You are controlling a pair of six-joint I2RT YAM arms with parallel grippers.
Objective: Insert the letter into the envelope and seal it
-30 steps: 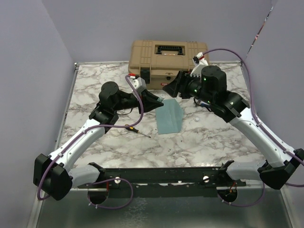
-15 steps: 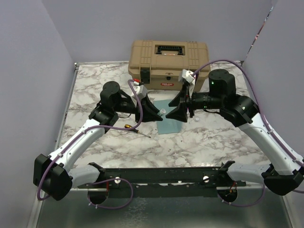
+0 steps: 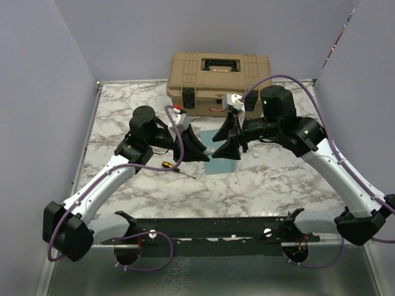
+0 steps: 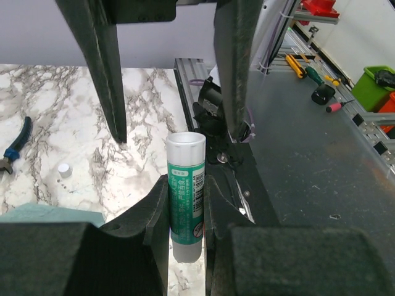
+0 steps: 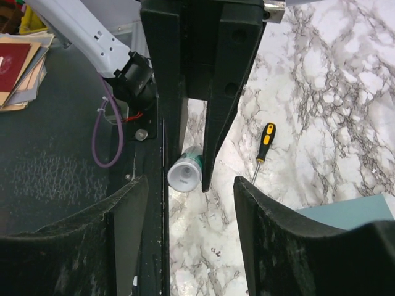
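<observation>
**Left gripper.** The left gripper is clenched on a green-and-white glue stick, held upright between its pads at centre frame in the left wrist view. The stick is uncapped. A small white cap-like item lies on the marble at centre left.

**Right gripper.** The right gripper is closing, with the glue stick lined up between its jaws. In the right wrist view the stick appears end-on at centre frame, in line with the gap between the jaws.

**Change.** One second ago the right gripper was at the upper centre of the overhead view, beside the tan toolbox, and most of the envelope was uncovered. It has since swung down and left and now faces the left gripper tip to tip at mid-frame. The left gripper has shifted only slightly.

**Task items.** The envelope lies flat on the table, directly below both grippers and partly hidden by them. The letter is not visible, so whether it is already inside cannot be told.

**Assessment.** The sealing stage appears to be in hand. The right gripper is placed to take or work the stick.

**Surroundings.** A screwdriver lies left of the envelope.
</observation>
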